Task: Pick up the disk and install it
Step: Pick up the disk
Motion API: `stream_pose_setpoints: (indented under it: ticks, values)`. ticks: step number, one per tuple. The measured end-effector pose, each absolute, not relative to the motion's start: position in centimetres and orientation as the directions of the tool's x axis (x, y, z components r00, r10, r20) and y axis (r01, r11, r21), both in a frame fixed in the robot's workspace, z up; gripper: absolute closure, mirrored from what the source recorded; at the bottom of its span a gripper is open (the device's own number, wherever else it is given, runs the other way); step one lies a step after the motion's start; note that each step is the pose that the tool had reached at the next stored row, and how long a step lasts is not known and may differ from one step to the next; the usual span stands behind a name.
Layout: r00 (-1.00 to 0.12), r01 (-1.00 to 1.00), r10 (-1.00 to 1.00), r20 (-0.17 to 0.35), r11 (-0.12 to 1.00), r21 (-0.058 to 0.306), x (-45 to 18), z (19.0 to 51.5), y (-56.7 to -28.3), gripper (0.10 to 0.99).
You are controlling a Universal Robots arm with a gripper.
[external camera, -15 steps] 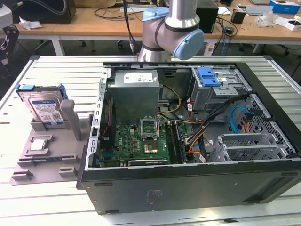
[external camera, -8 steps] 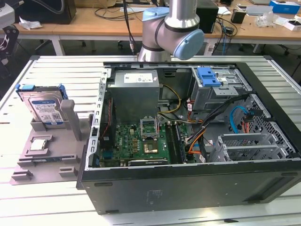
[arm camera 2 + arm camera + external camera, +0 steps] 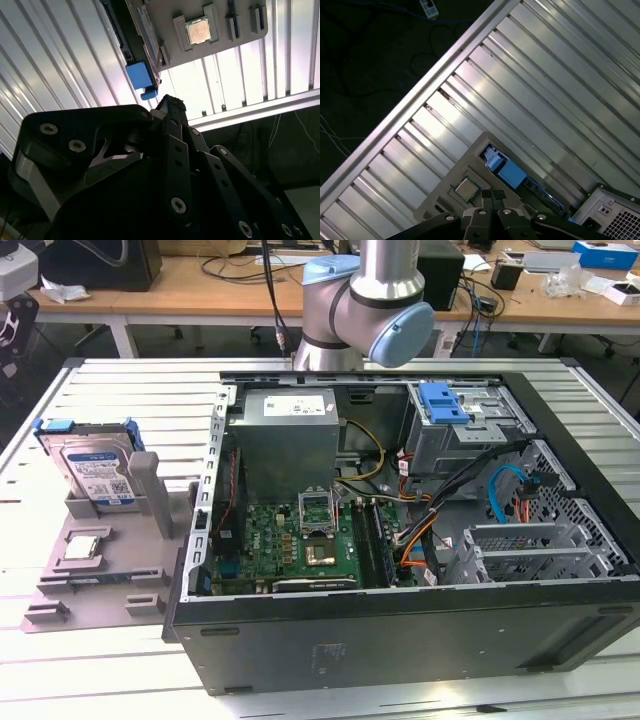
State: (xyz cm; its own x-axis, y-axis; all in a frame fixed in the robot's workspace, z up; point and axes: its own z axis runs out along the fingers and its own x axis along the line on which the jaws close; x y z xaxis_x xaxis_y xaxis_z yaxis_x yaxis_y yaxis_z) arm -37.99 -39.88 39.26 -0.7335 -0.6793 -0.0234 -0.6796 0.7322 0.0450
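I saw the hand point(image 3: 170, 101) pinched shut, empty, above the disk point(image 3: 140, 76), which stood edgewise in its grey holder point(image 3: 216, 47)

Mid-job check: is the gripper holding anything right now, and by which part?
Nothing is held. The gripper is bare, and the disk stands on edge in its grey holder, untouched.

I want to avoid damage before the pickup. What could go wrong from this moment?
1. The disk stands on edge in the grey holder; an off-centre grip could tip it or catch its blue bracket.
2. The processor chip lies close by; the gripper, jaws shut, might strike it while descending.
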Motion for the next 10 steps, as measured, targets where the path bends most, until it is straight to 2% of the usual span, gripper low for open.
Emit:
stream_pose_setpoints:
  ticks: [10]
  values:
    - [-0.643, -0.765, -0.765, -0.023, 0.642, 0.045, -37.99, 39.26, -39.88, 0.980]
